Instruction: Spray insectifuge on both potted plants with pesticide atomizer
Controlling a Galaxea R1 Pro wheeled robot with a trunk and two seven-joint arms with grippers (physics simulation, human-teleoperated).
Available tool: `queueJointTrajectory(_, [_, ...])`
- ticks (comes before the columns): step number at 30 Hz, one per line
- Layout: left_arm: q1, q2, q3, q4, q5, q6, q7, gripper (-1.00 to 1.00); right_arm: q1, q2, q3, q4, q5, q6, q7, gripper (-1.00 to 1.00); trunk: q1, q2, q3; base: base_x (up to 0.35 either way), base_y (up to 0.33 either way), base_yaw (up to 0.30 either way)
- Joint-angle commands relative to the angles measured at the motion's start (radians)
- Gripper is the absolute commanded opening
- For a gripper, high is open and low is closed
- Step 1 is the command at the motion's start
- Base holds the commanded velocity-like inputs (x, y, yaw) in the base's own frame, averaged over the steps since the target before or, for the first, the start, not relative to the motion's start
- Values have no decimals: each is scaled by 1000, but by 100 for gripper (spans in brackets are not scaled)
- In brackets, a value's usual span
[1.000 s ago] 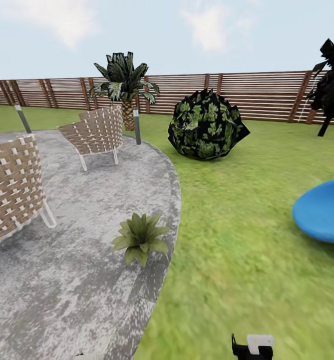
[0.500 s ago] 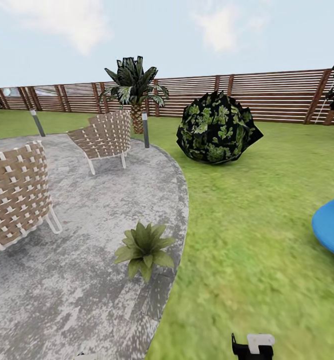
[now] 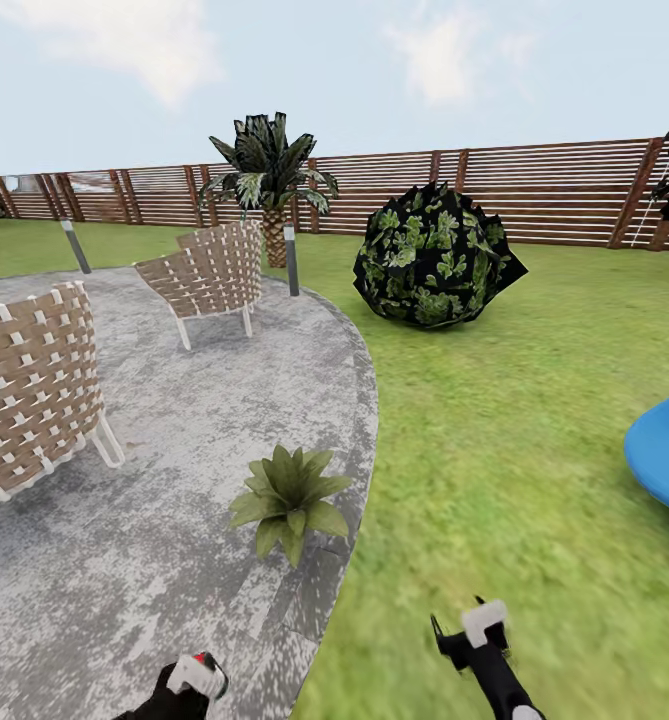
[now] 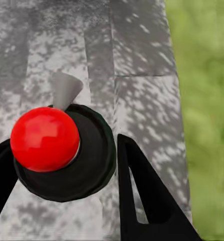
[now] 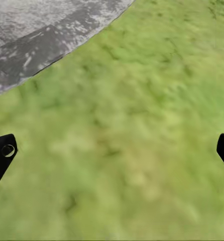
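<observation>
One potted plant [image 3: 289,495], a low rosette of pointed green leaves, sits on the edge of the grey patio [image 3: 174,560] in the garden, where the paving meets the lawn [image 3: 494,420]. Below it, at the head view's lower edge, my left gripper [image 3: 189,685] is shut on the pesticide atomizer [image 3: 202,672]. In the left wrist view the atomizer [image 4: 82,160] shows from above as a dark round body with a red knob and a grey nozzle, between the black fingers [image 4: 142,196]. My right gripper [image 3: 461,626] is open over grass, its fingertips [image 5: 1,155] wide apart and nothing between them.
Two woven chairs [image 3: 34,390] [image 3: 209,272] stand on the patio, with grey posts [image 3: 291,258] at its rim. A palm [image 3: 269,175] and a round dark bush [image 3: 434,255] stand before the slatted fence [image 3: 554,190]. A blue curved object [image 3: 664,450] lies at right.
Both arms have risen into the head view: the left gripper with the atomizer has appeared at the lower edge, and the right gripper has lifted and tilted. The camera shifted earlier, then held still.
</observation>
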Motion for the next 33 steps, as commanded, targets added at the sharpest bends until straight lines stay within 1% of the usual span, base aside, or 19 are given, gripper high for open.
queueJointTrajectory(1, [-31,18,-3,0,-40,23,-82,-100,0,-1,-1,-38,38,23,57,100,0,0,-1,0,0,0])
queueJointTrajectory(2, [-60,34,-3,-1,-70,49,-154,-100,0,-1,1,-71,69,45,141,100,0,0,-1,0,0,0])
queueJointTrajectory(3, [-78,41,-4,-1,-93,61,-200,-100,0,-1,1,-93,93,56,206,100,0,0,-1,0,0,0])
queueJointTrajectory(4, [-103,47,-4,-2,-138,73,-268,-100,0,-1,2,-125,127,68,303,100,0,0,-1,0,0,0])
queueJointTrajectory(5, [-120,48,-4,-2,-175,79,-313,-100,0,-1,2,-144,148,76,362,100,0,0,-1,0,0,0])
queueJointTrajectory(6, [-145,48,-3,-2,-235,86,-374,-100,-2,0,2,-166,174,92,439,100,0,0,-1,0,0,0])
queueJointTrajectory(7, [-162,47,-3,-3,-272,93,-409,-100,-5,0,2,-176,188,106,488,100,0,0,-1,0,0,0])
queueJointTrajectory(8, [-192,41,-3,-10,-339,118,-469,-100,-18,0,2,-188,214,138,585,100,0,0,-1,0,0,0])
queueJointTrajectory(9, [-208,37,-3,-39,-391,167,-522,-100,-39,3,3,-196,235,158,657,100,0,0,-1,0,0,0])
queueJointTrajectory(11, [-217,34,-3,-109,-448,233,-604,-100,-59,8,5,-206,258,169,700,100,0,0,-1,0,0,0])
queueJointTrajectory(12, [-220,32,-3,-164,-496,263,-678,-100,-73,15,9,-209,283,178,714,100,0,0,-1,0,0,0])
queueJointTrajectory(13, [-221,23,-2,-225,-557,281,-755,-100,-86,32,32,-214,329,199,781,100,0,0,-1,0,0,0])
queueJointTrajectory(16, [-218,16,-2,-248,-613,285,-779,-100,-90,43,49,-232,353,207,875,100,0,0,-1,0,0,0])
queueJointTrajectory(17, [-216,15,-2,-250,-630,286,-782,-100,-90,45,51,-236,356,208,891,-100,0,0,-1,0,0,0])
queueJointTrajectory(20, [-212,14,-2,-253,-644,284,-787,-100,-91,52,54,-249,358,209,904,-100,0,0,-1,0,0,0])
queueJointTrajectory(24, [-209,12,-2,-252,-676,280,-783,-100,-91,96,54,-264,360,208,905,-100,0,0,-1,0,0,0])
queueJointTrajectory(27, [-208,-47,1,-253,-756,276,-778,-100,-91,118,55,-267,360,208,908,-100,0,0,-1,0,0,0])
queueJointTrajectory(30, [-208,-79,0,-254,-774,274,-777,-100,-91,130,55,-267,359,208,909,-100,0,0,-1,0,0,0])
queueJointTrajectory(33, [-209,-98,-1,-256,-776,273,-772,-100,-91,144,56,-268,359,208,910,-100,0,0,-1,0,0,0])
